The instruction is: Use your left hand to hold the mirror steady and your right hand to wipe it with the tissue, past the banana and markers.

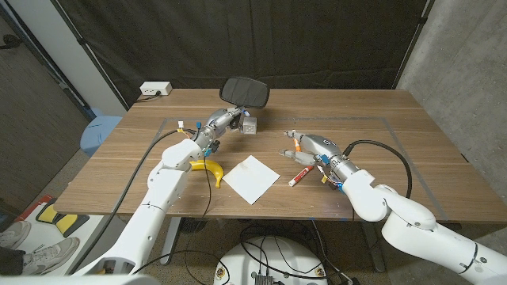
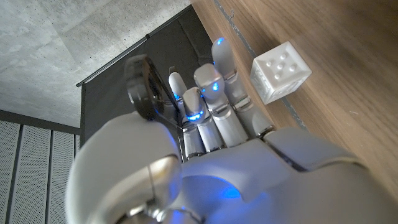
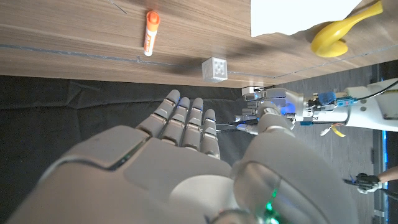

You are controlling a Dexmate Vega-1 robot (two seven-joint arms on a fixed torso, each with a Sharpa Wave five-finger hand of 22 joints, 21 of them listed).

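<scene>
Left hand (image 1: 219, 125) at the mirror (image 1: 245, 92) stem, gripping it. Right hand (image 1: 307, 148) fingers spread, empty, near the marker (image 1: 299, 176). Tissue (image 1: 251, 179) lies untouched on the tabletop (image 1: 356, 111).

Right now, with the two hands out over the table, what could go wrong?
The left hand is holding the mirror up above the table; a push could tip it backward. The die beside those fingers might get knocked. The right hand, going for the tissue, could roll the marker.

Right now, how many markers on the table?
1: an orange marker lying by the right hand, right of the tissue. Others may be hidden behind the hand.
</scene>
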